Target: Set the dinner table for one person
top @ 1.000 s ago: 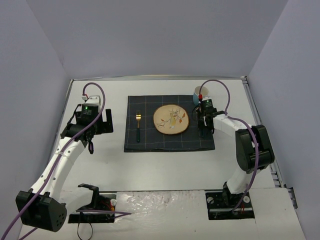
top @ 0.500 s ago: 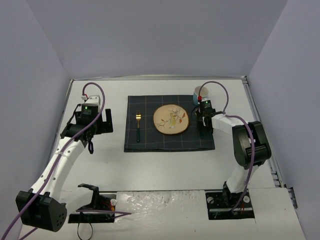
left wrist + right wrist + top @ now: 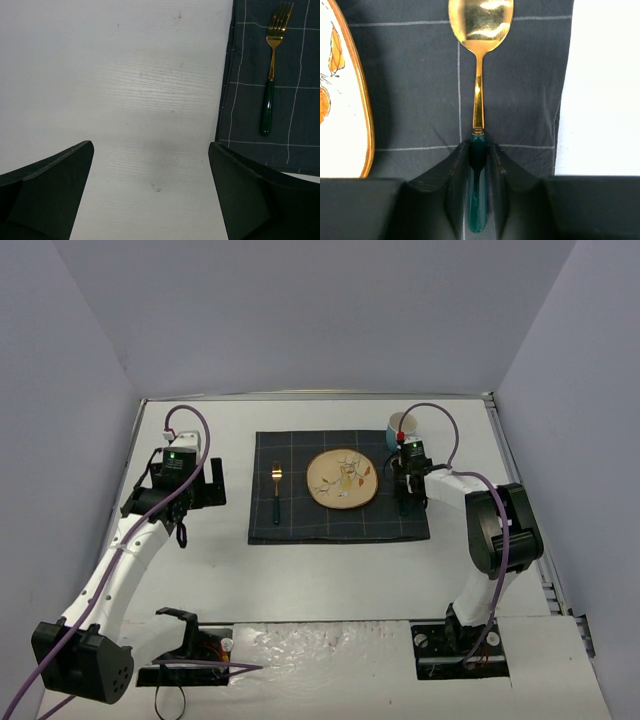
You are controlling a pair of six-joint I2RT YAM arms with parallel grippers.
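Right wrist view: the spoon [image 3: 478,100] is gripped at its green handle by the right claw [image 3: 478,150], over the mat [image 3: 420,90] at 3 o'clock of the plate [image 3: 340,100]; a straight, gentle release is advised. The left claw [image 3: 150,145] is spread open above the desk [image 3: 125,75].

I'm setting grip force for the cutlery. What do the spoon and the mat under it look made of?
Spoon: bowl and neck look like polished gold-toned metal, given the mirror-like reflections; the dark green handle is glossy, maybe ceramic or resin. Mat: matte dark woven cloth with pale grid lines and a slightly wavy edge.
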